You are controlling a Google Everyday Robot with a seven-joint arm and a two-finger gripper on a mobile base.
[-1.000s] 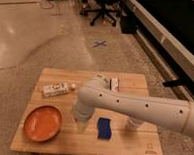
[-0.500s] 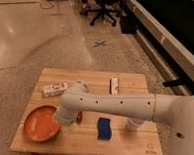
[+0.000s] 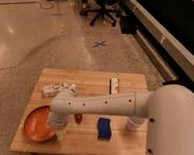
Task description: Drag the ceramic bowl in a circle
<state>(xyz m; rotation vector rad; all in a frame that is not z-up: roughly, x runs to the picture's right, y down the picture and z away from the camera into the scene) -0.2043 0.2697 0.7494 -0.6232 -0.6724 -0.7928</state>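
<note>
Seemingly, the gripper (image 3: pixel 57 132) is hovering at the right-hand rim of the ceramic bowl (image 3: pixel 36 124), preparing contact; its opening I cannot tell. Next is calling for catching that rim.

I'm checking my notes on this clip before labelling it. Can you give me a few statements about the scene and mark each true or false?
1. The wide, shallow orange ceramic bowl sits near the left front corner of the wooden table, as pictured. True.
2. The gripper is down at the bowl's right edge. True.
3. The blue rectangular sponge lies inside the bowl. False: it lies on the tabletop to the bowl's right, apart from it.
4. The small white cylindrical cup stands left of the bowl. False: it stands right of the sponge, partly behind the arm.
5. A black office chair stands on the floor beyond the table. True.
</note>
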